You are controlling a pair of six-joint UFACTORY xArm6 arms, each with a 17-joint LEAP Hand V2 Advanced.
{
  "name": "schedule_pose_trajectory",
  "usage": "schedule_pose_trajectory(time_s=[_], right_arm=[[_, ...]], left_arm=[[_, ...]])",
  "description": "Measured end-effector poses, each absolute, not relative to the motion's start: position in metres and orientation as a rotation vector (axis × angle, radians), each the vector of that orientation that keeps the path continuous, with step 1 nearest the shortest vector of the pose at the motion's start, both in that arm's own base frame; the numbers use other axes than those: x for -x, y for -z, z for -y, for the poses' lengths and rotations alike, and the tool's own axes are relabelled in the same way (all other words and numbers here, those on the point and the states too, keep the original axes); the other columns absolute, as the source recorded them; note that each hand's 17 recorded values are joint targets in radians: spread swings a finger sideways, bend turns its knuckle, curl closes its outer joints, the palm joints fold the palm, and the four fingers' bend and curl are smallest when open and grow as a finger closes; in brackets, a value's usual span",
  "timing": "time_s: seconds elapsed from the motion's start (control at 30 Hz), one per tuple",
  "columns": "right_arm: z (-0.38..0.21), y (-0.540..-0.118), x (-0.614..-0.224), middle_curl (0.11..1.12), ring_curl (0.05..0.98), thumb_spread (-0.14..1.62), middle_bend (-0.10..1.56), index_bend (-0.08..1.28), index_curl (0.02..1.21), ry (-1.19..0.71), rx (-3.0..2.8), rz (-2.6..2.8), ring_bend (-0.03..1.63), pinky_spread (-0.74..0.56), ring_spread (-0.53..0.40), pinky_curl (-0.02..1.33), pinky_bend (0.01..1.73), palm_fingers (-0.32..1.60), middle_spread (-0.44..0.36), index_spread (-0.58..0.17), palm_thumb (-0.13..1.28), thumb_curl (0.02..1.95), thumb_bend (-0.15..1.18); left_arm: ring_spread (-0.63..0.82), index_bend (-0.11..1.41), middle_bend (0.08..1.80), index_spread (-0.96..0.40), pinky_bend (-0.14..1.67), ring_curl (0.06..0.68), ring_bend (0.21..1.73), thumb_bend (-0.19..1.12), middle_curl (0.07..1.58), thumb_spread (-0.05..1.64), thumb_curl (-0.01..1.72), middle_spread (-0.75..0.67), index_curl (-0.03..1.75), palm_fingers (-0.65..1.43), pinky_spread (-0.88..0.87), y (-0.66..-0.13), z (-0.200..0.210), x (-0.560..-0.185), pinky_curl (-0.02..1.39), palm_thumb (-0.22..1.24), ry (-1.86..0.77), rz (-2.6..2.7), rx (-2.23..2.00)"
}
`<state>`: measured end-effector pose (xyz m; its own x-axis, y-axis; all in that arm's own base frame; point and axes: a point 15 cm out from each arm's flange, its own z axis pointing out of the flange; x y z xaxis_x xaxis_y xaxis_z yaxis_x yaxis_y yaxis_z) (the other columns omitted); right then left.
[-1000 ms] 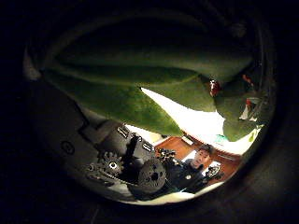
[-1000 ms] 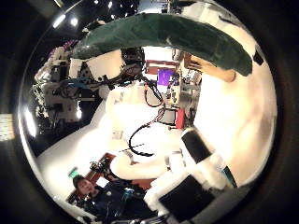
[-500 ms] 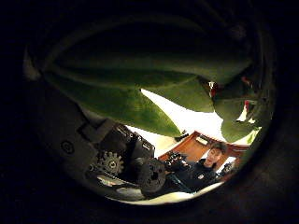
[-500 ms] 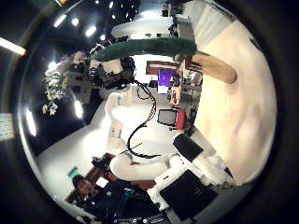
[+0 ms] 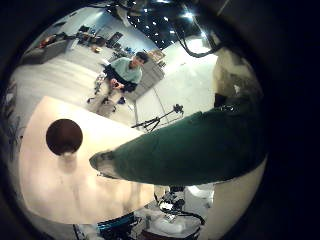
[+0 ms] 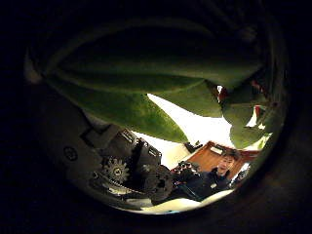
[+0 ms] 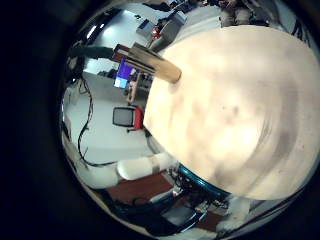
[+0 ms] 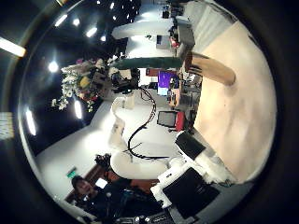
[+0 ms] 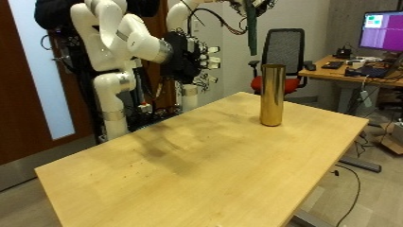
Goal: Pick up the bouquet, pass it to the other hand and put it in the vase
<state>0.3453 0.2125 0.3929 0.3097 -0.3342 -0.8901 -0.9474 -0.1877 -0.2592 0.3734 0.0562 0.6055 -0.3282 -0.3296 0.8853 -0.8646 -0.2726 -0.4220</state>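
Observation:
In the outside view the bouquet's green stems point(image 9: 252, 30) hang down from the top edge, above and a little behind the tall gold vase point(image 9: 271, 95). My left hand point(image 9: 243, 6) grips them at that edge, and the flowers are cut off above. Leaves point(image 6: 146, 83) fill the left thumb side palm view beside its fingers point(image 6: 127, 171). The stems point(image 5: 195, 145) point toward the vase's dark mouth point(image 5: 65, 135). My right hand point(image 9: 189, 59) hangs open and empty, well back from the vase. From it I see white flowers point(image 8: 79, 86), stems point(image 8: 149, 63) and the vase point(image 8: 210, 67).
The vase stands near the far end of the wooden table point(image 9: 189, 161). Behind it are an office chair point(image 9: 288, 52) and a desk with a monitor point(image 9: 384, 33). The vase point(image 7: 150, 62) and tabletop point(image 7: 230, 100) also show in the right little finger side palm view.
The stems that lay close across the right palm now look small and far off; the bouquet and my right hand have parted. The left hand's grip looks the same.

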Motion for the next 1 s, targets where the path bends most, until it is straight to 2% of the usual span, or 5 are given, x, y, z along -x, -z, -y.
schedule_pose_trajectory(time_s=[0.6, 0.8, 1.0], right_arm=[[-0.211, -0.394, -0.345, 0.28, 0.252, 0.92, 0.18, 0.16, 0.27, -0.88, 1.705, -1.169, 0.36, 0.37, 0.211, 0.33, 0.46, 0.0, 0.124, -0.31, 0.79, 0.47, -0.03], [-0.211, -0.393, -0.346, 0.29, 0.252, 0.92, 0.19, 0.16, 0.27, -0.881, 1.705, -1.17, 0.36, 0.37, 0.21, 0.32, 0.46, 0.01, 0.125, -0.31, 0.8, 0.47, -0.03], [-0.21, -0.393, -0.346, 0.29, 0.251, 0.92, 0.19, 0.17, 0.27, -0.877, 1.705, -1.171, 0.35, 0.37, 0.209, 0.32, 0.45, 0.02, 0.126, -0.302, 0.83, 0.48, -0.02]], left_arm=[[-0.41, 0.19, 1.03, -0.57, 1.08, 0.575, 1.43, -0.03, 1.03, 0.33, 0.87, -0.55, 1.58, 1.1, -0.62, -0.603, -0.078, -0.393, 0.63, 1.05, -1.702, 1.553, -1.491], [-0.41, 0.2, 1.03, -0.55, 1.07, 0.572, 1.42, -0.03, 1.03, 0.32, 0.87, -0.55, 1.59, 1.09, -0.63, -0.584, -0.097, -0.41, 0.63, 1.05, -1.688, 1.587, -1.613], [-0.42, 0.19, 1.03, -0.53, 1.06, 0.572, 1.42, -0.03, 1.03, 0.32, 0.87, -0.55, 1.6, 1.09, -0.64, -0.56, -0.097, -0.432, 0.63, 1.04, -1.652, 1.554, -1.618]])
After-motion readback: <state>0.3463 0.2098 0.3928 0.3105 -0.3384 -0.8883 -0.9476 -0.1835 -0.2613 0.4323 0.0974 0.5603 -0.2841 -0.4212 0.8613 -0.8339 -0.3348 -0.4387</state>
